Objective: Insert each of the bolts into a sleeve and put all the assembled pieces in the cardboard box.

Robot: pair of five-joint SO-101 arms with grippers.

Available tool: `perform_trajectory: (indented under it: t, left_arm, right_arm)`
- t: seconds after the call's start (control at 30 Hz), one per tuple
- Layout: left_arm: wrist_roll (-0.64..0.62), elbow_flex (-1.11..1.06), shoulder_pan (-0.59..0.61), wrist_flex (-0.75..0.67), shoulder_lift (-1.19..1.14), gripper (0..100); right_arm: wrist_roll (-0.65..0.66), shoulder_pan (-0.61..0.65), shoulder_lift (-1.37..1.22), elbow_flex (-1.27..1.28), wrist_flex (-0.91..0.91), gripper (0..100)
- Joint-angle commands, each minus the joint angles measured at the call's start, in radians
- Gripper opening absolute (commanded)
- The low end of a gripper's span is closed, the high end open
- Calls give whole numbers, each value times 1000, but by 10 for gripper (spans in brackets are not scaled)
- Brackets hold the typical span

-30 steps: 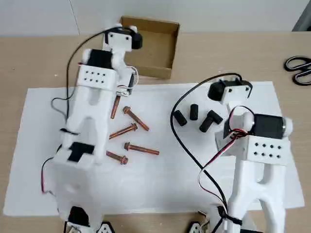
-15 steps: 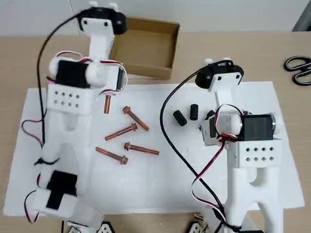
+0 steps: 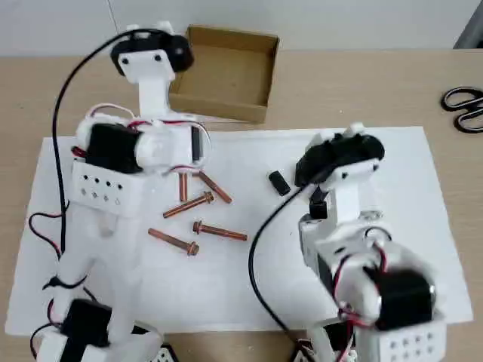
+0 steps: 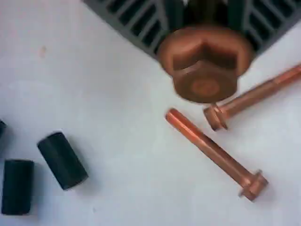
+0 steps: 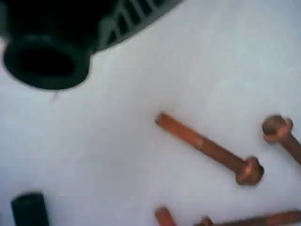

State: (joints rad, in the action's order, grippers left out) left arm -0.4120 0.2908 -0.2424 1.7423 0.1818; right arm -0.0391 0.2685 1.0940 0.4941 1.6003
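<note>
Two robot arms reach over a sheet of white paper [image 3: 249,286] spread on a tan worktop [image 3: 362,83]. The left claw [image 3: 186,162] is closed on a copper bolt [image 3: 183,188], held over the paper close to the others (its wrist camera looks straight at the hexagonal head). Four loose bolts [image 3: 219,231] lie scattered on the paper just beside it, near the left arm, pointing different ways. The right claw [image 5: 61,28] is closed around a black sleeve [image 5: 47,61], whose round open end faces that arm's camera, above the paper and well apart from the held bolt. One loose sleeve [image 3: 278,182] lies on the paper between the two arms, and the left wrist view shows two more sleeves [image 4: 61,160] lying side by side. An open cardboard box [image 3: 226,72] sits on the worktop at the paper's far edge, near the left arm. Scissors [image 3: 463,107] rest at the far right.
</note>
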Motion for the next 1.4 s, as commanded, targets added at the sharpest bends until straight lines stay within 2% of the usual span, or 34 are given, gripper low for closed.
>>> perform_trajectory:
  t: [0.0, 0.3, 0.5, 0.63, 0.83, 0.97, 1.17, 1.37]
  left_arm:
    - [-44, -1, -25, -31, 95, 5]
    - [-144, -4, -26, -68, 219, 5]
    - [-199, 2, -28, -77, 227, 5]
    - [-198, 2, -26, -157, 235, 5]
    - [-198, -5, -28, -276, 339, 5]
    - [-199, -13, -29, -272, 381, 5]
    - [-203, -113, -124, -282, 453, 5]
    - [-204, -239, -216, -387, 568, 5]
  right_arm:
    - [-25, 7, 111, 63, -88, 2]
    - [-26, 13, 186, 152, -168, 2]
    - [-28, 166, 193, 226, -236, 2]
    - [-26, 259, 193, 255, -337, 2]
    - [-20, 340, 193, 258, -441, 2]
    - [-20, 361, 193, 258, -443, 2]
    - [-25, 429, 191, 258, -443, 2]
    - [-25, 495, 185, 259, -489, 2]
